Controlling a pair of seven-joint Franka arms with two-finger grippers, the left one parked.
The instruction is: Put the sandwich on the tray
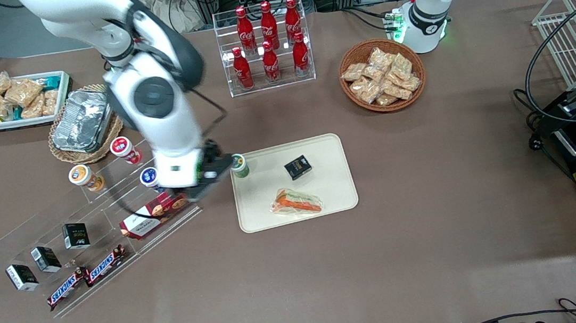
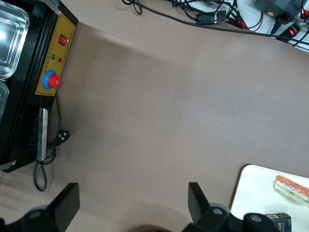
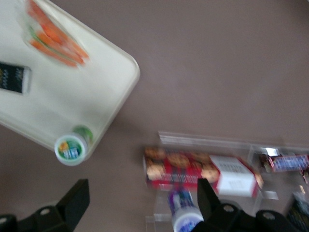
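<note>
Clear-wrapped, the triangular wedge sandwich [image 1: 296, 202] was seen already laid flat on the cream-beige plastic tray [image 1: 329, 149], while the gripper [image 1: 203, 183] was held empty, jaws wide, above the acrylic rack [image 1: 113, 230], leaving little undone.

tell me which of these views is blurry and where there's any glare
Right wrist view: motion-smeared throughout, the sandwich and tray soft-edged, with the open gripper above the biscuit box. Front view: mostly sharp, only the working arm smeared; glare on the foil container. Left wrist view: sharp, evenly lit, no glare.
</note>
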